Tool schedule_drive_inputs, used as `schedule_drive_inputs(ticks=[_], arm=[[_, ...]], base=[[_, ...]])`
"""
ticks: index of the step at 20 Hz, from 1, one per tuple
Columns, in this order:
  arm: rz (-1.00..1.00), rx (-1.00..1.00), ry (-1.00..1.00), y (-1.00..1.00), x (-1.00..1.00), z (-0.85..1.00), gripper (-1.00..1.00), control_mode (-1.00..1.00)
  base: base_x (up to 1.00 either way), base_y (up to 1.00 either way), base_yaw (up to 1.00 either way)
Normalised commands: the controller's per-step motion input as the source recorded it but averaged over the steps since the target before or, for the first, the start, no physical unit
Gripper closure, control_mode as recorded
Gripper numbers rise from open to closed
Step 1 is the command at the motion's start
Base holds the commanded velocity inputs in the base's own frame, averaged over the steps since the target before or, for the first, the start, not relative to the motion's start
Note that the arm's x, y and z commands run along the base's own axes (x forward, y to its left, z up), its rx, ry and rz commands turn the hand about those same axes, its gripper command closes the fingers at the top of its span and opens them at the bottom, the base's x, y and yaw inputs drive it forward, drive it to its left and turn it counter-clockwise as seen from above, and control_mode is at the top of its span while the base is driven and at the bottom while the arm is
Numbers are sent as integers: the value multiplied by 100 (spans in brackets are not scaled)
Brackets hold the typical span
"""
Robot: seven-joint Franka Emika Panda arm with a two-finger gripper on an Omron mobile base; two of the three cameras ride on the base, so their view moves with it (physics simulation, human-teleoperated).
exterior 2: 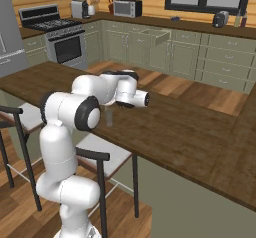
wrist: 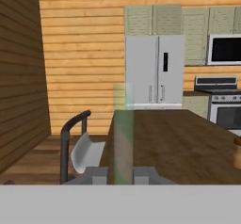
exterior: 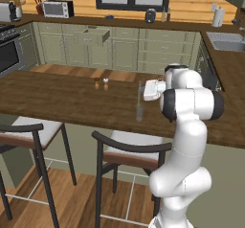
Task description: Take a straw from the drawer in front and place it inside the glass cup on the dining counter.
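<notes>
Arm reaching over the long dark plank desk (exterior: 57,100), with the gripper (exterior: 143,91) held level and pointing towards the left of the left base view. We see the jaws drawn nearly together, and the straw (exterior: 139,85) runs upright exactly in the narrow gap between the finger tips, so we read it as pinched there. The straw's lower end goes down into the glass cup (exterior: 139,112), which stands upright on the desk directly beneath the gripper, near the desk's front edge. We cannot tell whether the straw's tip reaches the bottom of the cup.

In the right base view the cup (exterior 2: 110,118) shows faintly on the desk just beside the robot's dark elbow joint.

In the hand view the gripper (wrist: 121,176) looks along the desk top, and a pale, see-through upright column rises from between its two tips. We cannot separate cup from straw in that blur. Beyond it stand a grey refrigerator (wrist: 153,70), a stove (wrist: 221,100) and a microwave (wrist: 225,49).

Two small shakers (exterior: 100,82) sit on the far side of the desk, well apart from the cup. Black-framed stools (exterior: 127,150) stand along its near side. The drawer (exterior: 93,35) hangs pulled out from the green cabinets on the far wall, under the dark worktop.
</notes>
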Motion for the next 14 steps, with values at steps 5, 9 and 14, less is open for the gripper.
schedule_drive_inputs(ticks=[5,9,14], arm=[[0,0,-1,0,1,-13,100,-100],[0,0,-1,-1,1,-8,100,-100],[0,0,-1,-5,0,-1,100,-100]], base=[[0,0,0],[0,0,0],[0,0,0]])
